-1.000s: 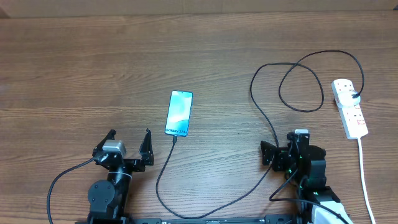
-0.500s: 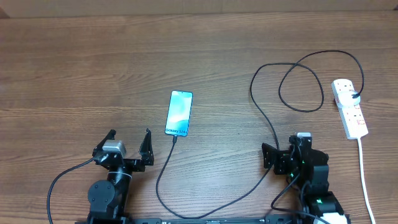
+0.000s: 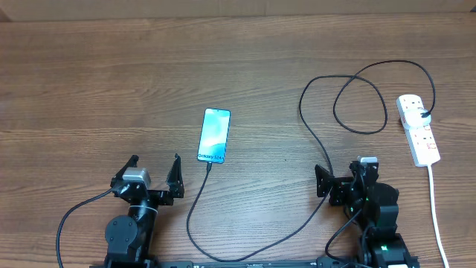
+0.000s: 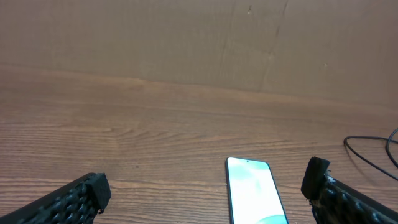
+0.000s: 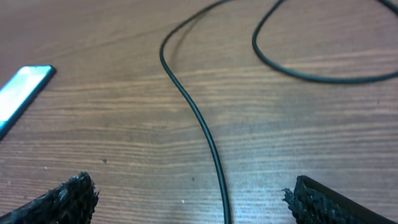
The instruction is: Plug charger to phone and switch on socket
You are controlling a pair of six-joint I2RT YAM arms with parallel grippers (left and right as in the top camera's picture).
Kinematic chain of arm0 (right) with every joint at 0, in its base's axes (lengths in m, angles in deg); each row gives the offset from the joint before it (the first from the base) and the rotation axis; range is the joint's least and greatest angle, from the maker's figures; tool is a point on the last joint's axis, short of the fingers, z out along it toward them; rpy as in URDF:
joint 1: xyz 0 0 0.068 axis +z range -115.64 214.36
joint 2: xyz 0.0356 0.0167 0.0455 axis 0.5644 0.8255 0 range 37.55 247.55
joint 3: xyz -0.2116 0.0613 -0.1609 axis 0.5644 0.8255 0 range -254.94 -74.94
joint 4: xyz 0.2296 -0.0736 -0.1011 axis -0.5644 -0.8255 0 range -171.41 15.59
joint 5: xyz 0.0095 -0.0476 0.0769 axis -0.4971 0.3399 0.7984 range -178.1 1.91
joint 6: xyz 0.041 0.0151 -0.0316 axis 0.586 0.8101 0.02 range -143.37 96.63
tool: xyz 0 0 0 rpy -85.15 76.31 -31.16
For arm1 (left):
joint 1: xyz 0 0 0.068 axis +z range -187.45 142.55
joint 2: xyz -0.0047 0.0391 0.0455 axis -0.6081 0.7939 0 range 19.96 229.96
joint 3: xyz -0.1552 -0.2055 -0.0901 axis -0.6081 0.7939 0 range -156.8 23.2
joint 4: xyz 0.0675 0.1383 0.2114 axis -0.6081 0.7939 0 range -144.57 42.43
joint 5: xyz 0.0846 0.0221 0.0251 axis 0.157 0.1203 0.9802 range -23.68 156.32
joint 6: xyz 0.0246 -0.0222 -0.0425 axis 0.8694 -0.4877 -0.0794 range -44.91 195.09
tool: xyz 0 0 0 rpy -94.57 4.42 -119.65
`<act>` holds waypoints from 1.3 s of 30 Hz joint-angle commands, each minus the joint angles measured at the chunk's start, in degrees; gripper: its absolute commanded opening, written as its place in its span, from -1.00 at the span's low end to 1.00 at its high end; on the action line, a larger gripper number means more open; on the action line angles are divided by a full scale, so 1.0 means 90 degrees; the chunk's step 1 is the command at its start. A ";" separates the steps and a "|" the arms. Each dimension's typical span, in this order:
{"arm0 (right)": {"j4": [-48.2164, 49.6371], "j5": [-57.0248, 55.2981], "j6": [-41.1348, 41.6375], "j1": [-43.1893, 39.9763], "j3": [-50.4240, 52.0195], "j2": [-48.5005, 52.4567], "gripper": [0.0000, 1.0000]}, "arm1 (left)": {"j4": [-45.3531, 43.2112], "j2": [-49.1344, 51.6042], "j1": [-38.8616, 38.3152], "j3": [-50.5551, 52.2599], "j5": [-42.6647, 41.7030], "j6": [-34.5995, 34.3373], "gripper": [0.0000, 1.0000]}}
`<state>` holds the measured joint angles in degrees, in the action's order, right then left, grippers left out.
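Wood counter (image 3: 89, 74): brown, grained, flat and matt
Phone (image 3: 214, 135): slim glossy slab with a blue-teal screen, flat on the counter just ahead of the left gripper, lettered end nearest the arms
Charger cable (image 5: 200, 122): thin, black and limp; it ran from the phone's near end, swung past the arm bases, then looped up to the power strip
Plug tip (image 3: 209, 167): small, black, touching the phone's near edge; whether it was seated could not be told
Power strip (image 3: 419, 132): white hard plastic, elongated, at the far right, with a black plug (image 3: 425, 114) in it and a white lead (image 3: 435, 201) trailing off; red switches too small to read
Left gripper (image 3: 155, 161): fingers wide apart, holding nothing, raised near its base
Right gripper (image 3: 341, 175): fingers wide apart, holding nothing, straddling the cable without touching
Step in hand: lifting the right arm away from the counter
Next move: a right-arm return to its rest pose, without dragging the cable
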<state>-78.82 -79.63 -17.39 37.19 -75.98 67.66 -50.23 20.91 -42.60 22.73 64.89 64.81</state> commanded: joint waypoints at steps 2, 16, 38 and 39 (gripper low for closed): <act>0.0017 0.0041 0.0027 0.0012 0.0066 -0.0369 1.00 | 0.0010 -0.0075 0.0039 0.0022 0.0010 0.0121 0.99; 0.0017 -0.0102 -0.0012 0.0012 0.0063 -0.1957 1.00 | 0.0010 -0.0075 0.0039 0.0022 0.0010 0.0121 0.99; 0.0022 -0.0100 -0.0002 0.0012 0.0063 -0.3332 1.00 | 0.0010 -0.0075 0.0039 0.0022 0.0010 0.0121 0.99; 0.0024 -0.0100 -0.0002 0.0012 0.0063 -0.3332 1.00 | 0.0010 -0.0075 0.0039 0.0022 0.0010 0.0121 0.99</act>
<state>-78.90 -80.00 -17.39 37.19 -75.98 38.51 -50.23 20.91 -42.60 22.73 64.89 64.81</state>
